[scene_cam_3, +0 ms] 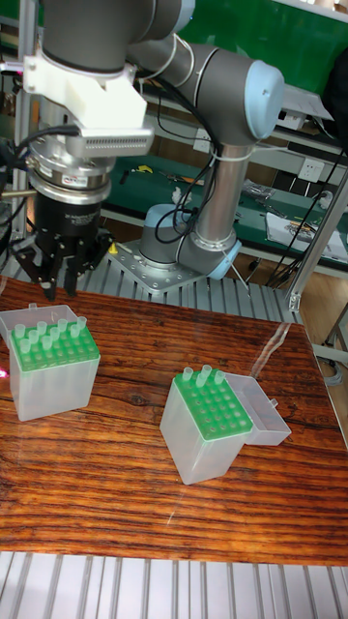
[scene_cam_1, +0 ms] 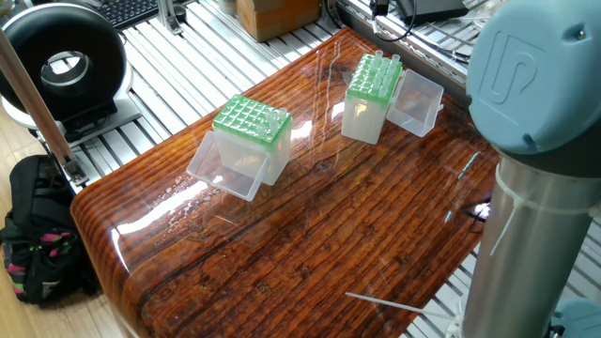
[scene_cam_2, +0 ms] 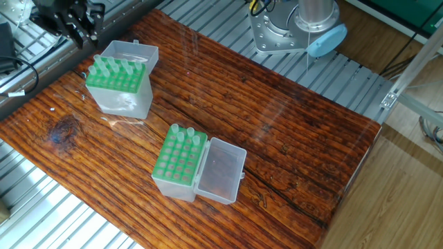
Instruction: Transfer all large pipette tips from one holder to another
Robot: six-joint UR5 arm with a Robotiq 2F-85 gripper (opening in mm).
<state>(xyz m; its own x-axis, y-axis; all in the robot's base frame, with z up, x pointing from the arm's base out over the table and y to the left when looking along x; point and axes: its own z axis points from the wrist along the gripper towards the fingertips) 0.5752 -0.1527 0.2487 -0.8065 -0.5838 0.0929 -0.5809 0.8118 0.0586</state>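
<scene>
Two clear holders with green tops stand on the wooden table. The holder (scene_cam_2: 119,88) at the table's end carries several large pipette tips (scene_cam_2: 113,67) in its rear rows, also seen in the tall view (scene_cam_3: 43,337). The middle holder (scene_cam_2: 180,162) has four tips (scene_cam_2: 185,133) at its back edge. My gripper (scene_cam_3: 60,283) hangs well above and behind the end holder, its black fingers (scene_cam_2: 83,33) close together. No held tip shows in any view.
Each holder has a clear lid hinged open beside it (scene_cam_2: 221,169), (scene_cam_1: 418,101). The robot's base (scene_cam_2: 294,28) stands on the slatted frame behind the table. My arm's grey column (scene_cam_1: 540,207) fills the right. A backpack (scene_cam_1: 38,235) lies on the floor at the left.
</scene>
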